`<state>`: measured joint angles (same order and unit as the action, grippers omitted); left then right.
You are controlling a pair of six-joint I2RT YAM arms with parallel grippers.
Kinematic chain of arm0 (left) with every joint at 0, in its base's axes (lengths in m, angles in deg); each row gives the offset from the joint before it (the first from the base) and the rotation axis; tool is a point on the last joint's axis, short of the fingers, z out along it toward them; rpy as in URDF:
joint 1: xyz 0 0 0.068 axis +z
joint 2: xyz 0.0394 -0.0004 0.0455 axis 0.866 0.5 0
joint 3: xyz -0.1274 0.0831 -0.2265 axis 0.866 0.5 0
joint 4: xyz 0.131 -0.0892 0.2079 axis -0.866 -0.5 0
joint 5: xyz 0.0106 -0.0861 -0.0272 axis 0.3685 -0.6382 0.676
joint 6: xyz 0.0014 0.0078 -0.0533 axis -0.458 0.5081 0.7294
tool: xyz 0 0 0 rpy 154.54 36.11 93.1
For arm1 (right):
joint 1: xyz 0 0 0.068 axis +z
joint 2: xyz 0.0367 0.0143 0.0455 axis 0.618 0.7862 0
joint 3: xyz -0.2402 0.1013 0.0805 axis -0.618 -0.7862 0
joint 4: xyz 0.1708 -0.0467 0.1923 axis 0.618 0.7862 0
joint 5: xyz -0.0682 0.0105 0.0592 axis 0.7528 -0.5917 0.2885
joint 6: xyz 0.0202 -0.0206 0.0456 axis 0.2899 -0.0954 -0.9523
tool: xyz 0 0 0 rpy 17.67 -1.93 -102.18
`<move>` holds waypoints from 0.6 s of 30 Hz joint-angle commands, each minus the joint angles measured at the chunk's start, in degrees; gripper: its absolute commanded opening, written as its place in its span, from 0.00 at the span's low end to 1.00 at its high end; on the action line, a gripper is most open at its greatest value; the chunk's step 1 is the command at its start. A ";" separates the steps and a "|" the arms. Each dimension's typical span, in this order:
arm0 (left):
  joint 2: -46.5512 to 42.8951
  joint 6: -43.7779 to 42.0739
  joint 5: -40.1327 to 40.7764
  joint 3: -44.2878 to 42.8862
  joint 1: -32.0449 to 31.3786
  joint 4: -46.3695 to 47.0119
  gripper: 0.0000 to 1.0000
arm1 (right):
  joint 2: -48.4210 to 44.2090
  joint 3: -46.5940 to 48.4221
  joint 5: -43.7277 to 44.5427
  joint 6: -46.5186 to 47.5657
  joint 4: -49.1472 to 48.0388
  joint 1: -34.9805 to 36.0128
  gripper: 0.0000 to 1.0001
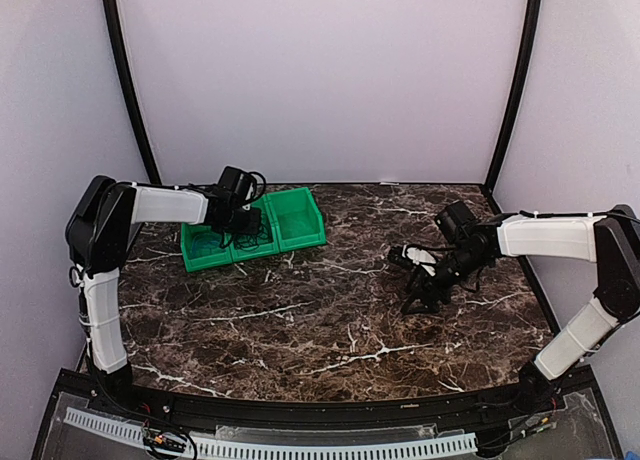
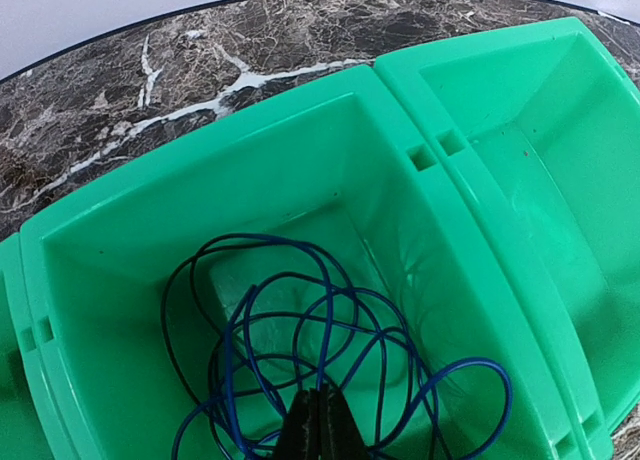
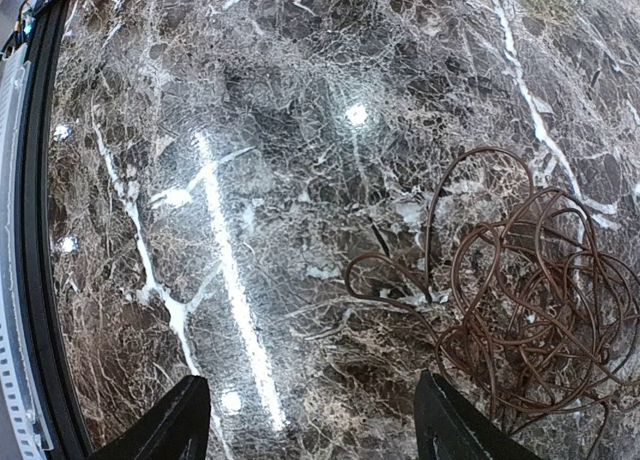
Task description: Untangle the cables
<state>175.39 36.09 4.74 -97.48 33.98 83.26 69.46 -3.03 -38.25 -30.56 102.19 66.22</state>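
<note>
Blue cable (image 2: pixel 300 350) lies in bin's (image 2: pixel 400 110) middle compartment; left fingers (image 2: pixel 340 435) together, right fingers (image 3: pixel 450 430) apart.

The counter (image 3: pixel 250 180), a dark brown marble-look slab veined in white, is polished to a gloss that throws back bright spots of light. The green bin (image 2: pixel 400 130) is smooth moulded plastic with a soft sheen. The blue cable (image 2: pixel 325 325) and the brownish cable (image 3: pixel 540 310) wear smooth, slightly shiny sheathing.

You have the blue cable (image 2: pixel 326 330) heaped in loose loops in the green bin (image 2: pixel 400 110), middle compartment; the dark brownish cable (image 3: pixel 530 300) lies tangled on the marble table (image 3: pixel 200 130)
</note>
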 commanded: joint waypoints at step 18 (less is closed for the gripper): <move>-16.61 2.20 -1.69 3.17 0.03 -7.40 0.46 | 0.67 0.84 0.02 0.85 0.56 0.08 0.72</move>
<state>164.29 37.93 2.35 -96.93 34.00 78.58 69.48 -3.03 -38.23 -30.51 102.32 66.24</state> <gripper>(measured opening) 0.445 0.718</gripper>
